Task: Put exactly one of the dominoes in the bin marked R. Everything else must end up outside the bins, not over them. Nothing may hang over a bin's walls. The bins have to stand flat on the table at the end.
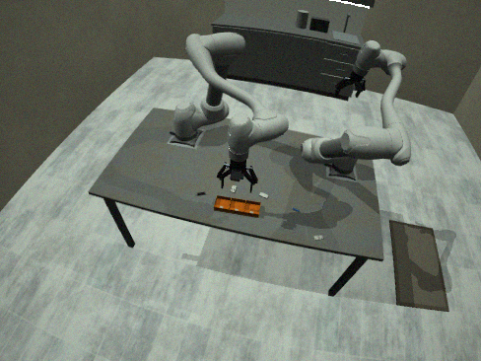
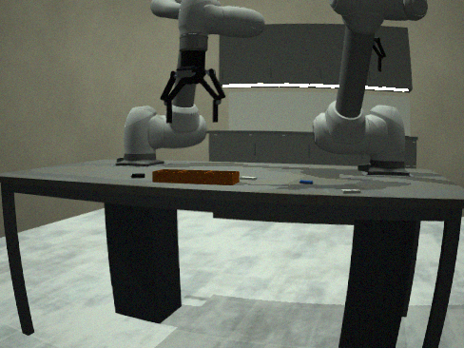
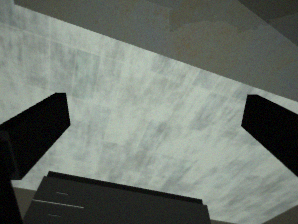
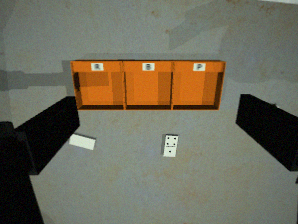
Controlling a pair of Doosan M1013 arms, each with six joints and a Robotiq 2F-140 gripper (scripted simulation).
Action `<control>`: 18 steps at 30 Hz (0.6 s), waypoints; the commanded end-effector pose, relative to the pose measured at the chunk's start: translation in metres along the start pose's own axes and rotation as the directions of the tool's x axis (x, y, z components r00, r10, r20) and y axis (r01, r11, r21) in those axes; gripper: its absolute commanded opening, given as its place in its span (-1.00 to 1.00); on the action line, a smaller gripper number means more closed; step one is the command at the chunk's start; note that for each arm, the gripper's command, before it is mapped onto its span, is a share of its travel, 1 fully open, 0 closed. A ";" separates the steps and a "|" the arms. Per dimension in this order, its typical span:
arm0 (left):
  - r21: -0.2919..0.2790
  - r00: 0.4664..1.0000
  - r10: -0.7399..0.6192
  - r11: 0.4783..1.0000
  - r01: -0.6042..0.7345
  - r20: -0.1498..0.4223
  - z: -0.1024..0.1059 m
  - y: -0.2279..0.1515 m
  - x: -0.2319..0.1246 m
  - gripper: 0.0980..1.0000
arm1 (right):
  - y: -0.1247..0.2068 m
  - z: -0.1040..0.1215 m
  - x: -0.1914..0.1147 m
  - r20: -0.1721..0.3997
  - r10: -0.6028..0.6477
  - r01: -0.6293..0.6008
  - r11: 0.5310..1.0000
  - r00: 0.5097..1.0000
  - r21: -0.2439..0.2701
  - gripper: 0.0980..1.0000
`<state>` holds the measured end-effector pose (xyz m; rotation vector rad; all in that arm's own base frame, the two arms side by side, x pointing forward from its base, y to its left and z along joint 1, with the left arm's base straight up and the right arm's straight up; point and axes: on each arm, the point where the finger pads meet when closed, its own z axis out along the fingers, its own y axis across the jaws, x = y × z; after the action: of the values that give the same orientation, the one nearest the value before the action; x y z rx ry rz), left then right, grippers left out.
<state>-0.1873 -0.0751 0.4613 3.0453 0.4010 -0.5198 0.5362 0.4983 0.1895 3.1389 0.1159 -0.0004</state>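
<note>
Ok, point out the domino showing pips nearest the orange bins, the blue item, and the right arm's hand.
Domino [image 1: 234, 188] [image 4: 170, 145]: top, right wrist; upper face.
Blue item [image 1: 296, 210] [image 2: 306, 182]: top, exterior; middle.
Right hand [image 1: 237, 189] [image 2: 192, 120]: top, exterior; between fingertips.
</note>
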 end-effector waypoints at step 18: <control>0.000 1.000 0.000 1.000 0.000 0.000 0.000 0.000 0.000 1.00 | 0.014 0.015 -0.056 -0.001 0.088 -0.088 0.996 0.996 0.002 -0.51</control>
<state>-0.1873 -0.0751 0.4613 3.0453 0.4010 -0.5198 0.4925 0.4835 0.1830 3.1408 -0.0214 -0.0017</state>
